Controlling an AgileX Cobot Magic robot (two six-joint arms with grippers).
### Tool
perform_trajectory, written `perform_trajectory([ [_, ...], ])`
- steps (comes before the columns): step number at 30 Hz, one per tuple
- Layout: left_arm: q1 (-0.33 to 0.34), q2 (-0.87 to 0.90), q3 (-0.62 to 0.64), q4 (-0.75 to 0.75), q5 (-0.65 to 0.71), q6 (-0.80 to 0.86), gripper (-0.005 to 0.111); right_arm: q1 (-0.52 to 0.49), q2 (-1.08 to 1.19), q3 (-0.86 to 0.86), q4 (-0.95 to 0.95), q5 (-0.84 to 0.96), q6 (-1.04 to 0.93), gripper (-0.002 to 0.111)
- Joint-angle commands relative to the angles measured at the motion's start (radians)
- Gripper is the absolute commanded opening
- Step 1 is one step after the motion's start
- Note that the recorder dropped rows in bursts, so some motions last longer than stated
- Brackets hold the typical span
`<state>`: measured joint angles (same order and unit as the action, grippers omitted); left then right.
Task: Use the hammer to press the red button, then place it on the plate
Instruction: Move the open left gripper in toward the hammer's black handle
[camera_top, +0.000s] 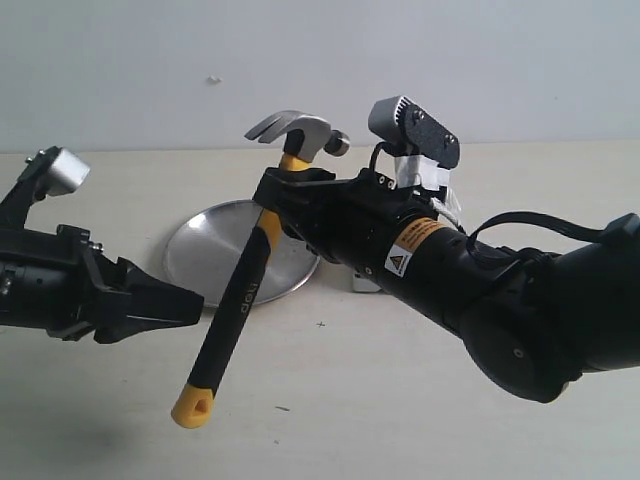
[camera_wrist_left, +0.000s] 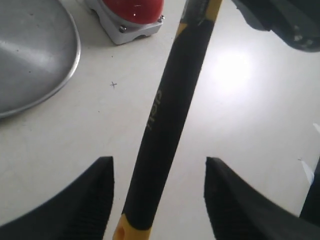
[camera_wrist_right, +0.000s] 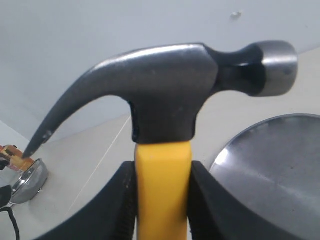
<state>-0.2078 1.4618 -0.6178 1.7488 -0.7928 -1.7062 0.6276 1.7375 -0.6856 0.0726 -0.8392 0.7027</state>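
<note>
The hammer (camera_top: 240, 295) hangs tilted above the table, steel head (camera_wrist_right: 170, 85) up and yellow looped end low. My right gripper (camera_top: 287, 192) is shut on its yellow neck just under the head, both fingers (camera_wrist_right: 120, 200) pressed against it. My left gripper (camera_top: 196, 300) is open beside the lower handle. In the left wrist view the black handle (camera_wrist_left: 165, 110) shows between the spread fingers (camera_wrist_left: 95, 190), with a gap on each side. The plate (camera_top: 200, 255) lies behind the hammer. The red button (camera_wrist_left: 132, 7) sits beside the plate (camera_wrist_left: 30, 50); in the exterior view my right arm hides all but its base (camera_top: 365, 283).
The right arm's bulky black body (camera_top: 520, 300) stretches over the right half of the table. A plain pale wall (camera_top: 150, 60) stands behind the table. The left arm's silver camera housing (camera_top: 65, 170) sits at the far left.
</note>
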Motion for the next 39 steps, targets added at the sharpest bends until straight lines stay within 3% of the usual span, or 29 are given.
perform_trajectory([
  [1, -0.054, 0.031, -0.009, -0.004, -0.012, 0.051, 0.054, 0.0, -0.011, -0.009, 0.001, -0.038, -0.011, 0.0],
  [5, -0.088, 0.059, -0.009, -0.004, 0.049, 0.105, 0.054, 0.0, -0.011, -0.009, -0.001, -0.023, -0.011, 0.0],
  [18, -0.088, 0.093, -0.009, -0.004, 0.106, 0.11, 0.054, 0.0, -0.011, -0.009, -0.048, -0.022, 0.068, 0.0],
  [25, -0.162, 0.093, -0.009, -0.004, 0.151, 0.141, 0.054, 0.0, -0.011, -0.009, -0.052, -0.022, 0.087, 0.0],
  [39, -0.164, 0.178, -0.009, -0.004, 0.19, 0.165, 0.054, 0.0, -0.011, -0.009, -0.083, 0.007, 0.086, 0.0],
])
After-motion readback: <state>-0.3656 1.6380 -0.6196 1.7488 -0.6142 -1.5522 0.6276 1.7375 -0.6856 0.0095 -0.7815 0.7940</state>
